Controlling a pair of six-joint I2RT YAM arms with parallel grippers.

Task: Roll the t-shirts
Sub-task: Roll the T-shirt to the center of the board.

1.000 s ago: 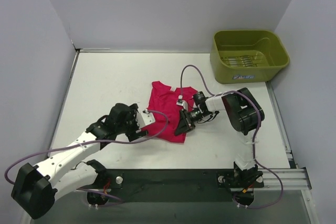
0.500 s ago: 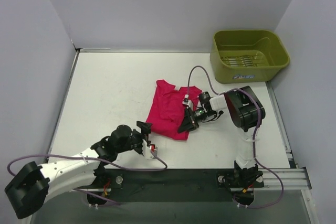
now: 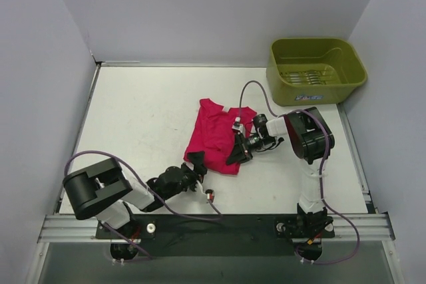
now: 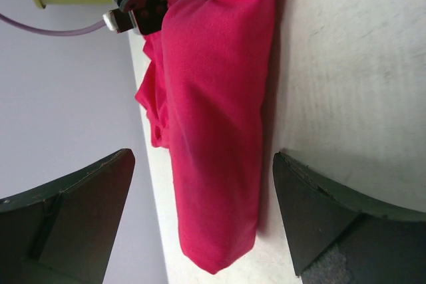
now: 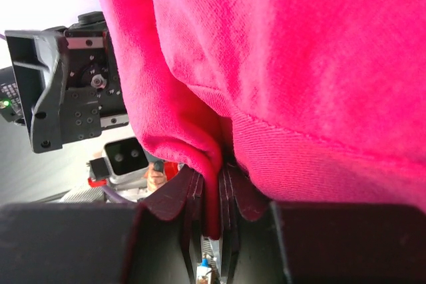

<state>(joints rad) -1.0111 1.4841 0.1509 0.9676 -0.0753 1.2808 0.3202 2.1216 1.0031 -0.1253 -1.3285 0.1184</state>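
Note:
The magenta-red t-shirt (image 3: 216,138) lies loosely folded on the white table (image 3: 133,118). My right gripper (image 3: 233,156) is at its near right edge, shut on a fold of the fabric; in the right wrist view the cloth (image 5: 299,64) is pinched between the closed jaws of the right gripper (image 5: 212,197). My left gripper (image 3: 198,163) is open at the shirt's near left corner. In the left wrist view the shirt's end (image 4: 213,131) lies between the spread fingers (image 4: 73,217), not touching them.
An olive-green plastic bin (image 3: 315,70) stands at the far right corner. Grey walls enclose the table on the left, back and right. The left arm is folded low near the table's front edge (image 3: 200,212).
The left arm has moved slightly right and folded up; its open gripper now points at the shirt's near left corner. The shirt shifted slightly right with the right gripper.

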